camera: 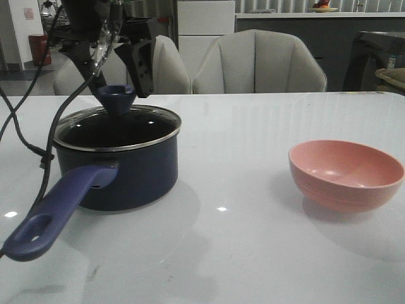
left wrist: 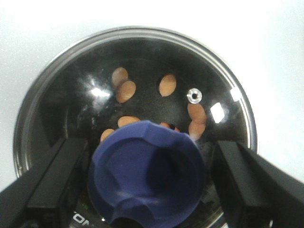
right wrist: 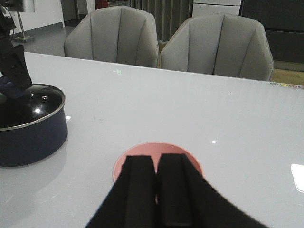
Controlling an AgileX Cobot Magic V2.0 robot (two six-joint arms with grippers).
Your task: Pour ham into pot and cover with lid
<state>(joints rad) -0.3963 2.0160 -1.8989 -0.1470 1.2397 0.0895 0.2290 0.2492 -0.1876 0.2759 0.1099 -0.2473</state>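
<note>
The dark navy pot stands at the table's left, its purple-blue handle pointing toward the front. The glass lid sits on it, with its steel rim on the pot's rim. Several orange-pink ham pieces lie inside and show through the glass. My left gripper is open just above the lid's knob. In the left wrist view the fingers stand either side of the knob, apart from it. My right gripper is shut and empty in front of the pink bowl.
The salmon-pink bowl stands empty at the table's right. Grey chairs stand behind the far edge. Black cables hang down left of the pot. The pot also shows in the right wrist view.
</note>
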